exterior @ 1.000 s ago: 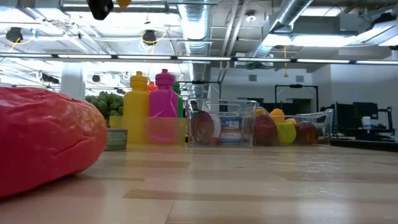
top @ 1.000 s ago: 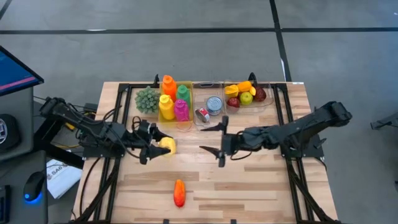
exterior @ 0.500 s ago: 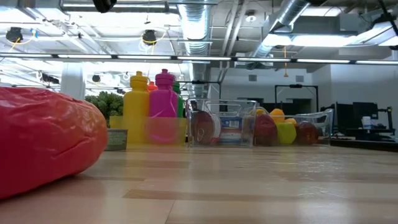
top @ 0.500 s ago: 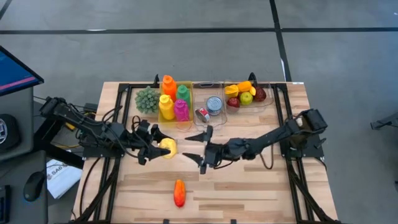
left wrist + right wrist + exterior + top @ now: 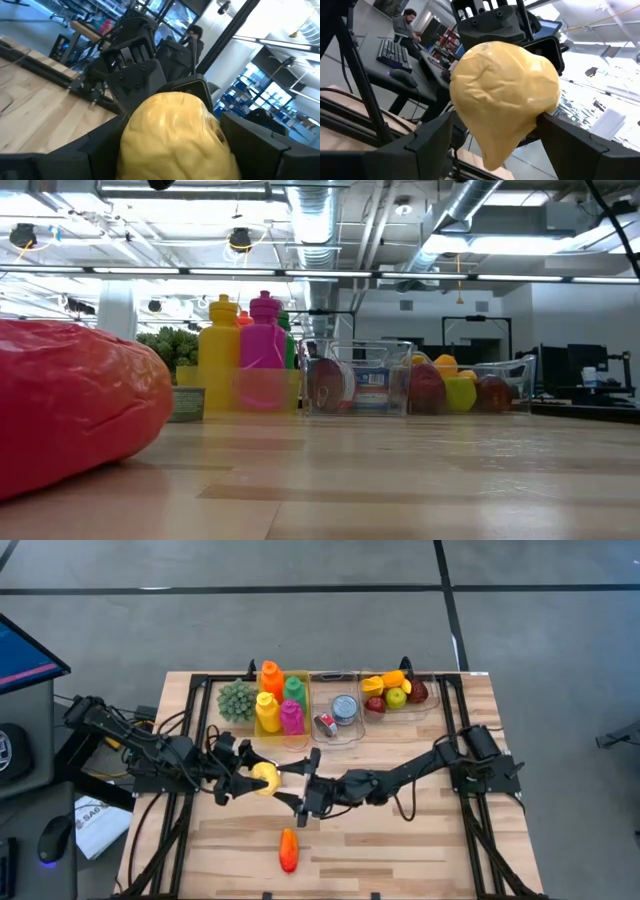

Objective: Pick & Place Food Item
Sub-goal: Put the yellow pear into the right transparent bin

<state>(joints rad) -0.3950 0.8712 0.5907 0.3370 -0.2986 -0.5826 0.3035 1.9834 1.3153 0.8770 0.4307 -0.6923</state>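
Lemon (image 5: pixel 263 778) hangs mid-table, clamped by left gripper (image 5: pixel 250 780); right gripper (image 5: pixel 296 786) has arrived, spread around it (handover pending).

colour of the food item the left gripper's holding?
Yellow. The food item shows best in the left wrist view, held in the left gripper.

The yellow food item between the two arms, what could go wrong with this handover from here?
The left gripper holds the yellow food item above the table, while the right gripper has its jaws open around it.

1. If the left lets go before the right closes, the item could drop and roll.
2. The two grippers sit nearly nose to nose, so any further advance might knock them together.
3. The item looks soft and wrinkled; a hard squeeze may deform it.
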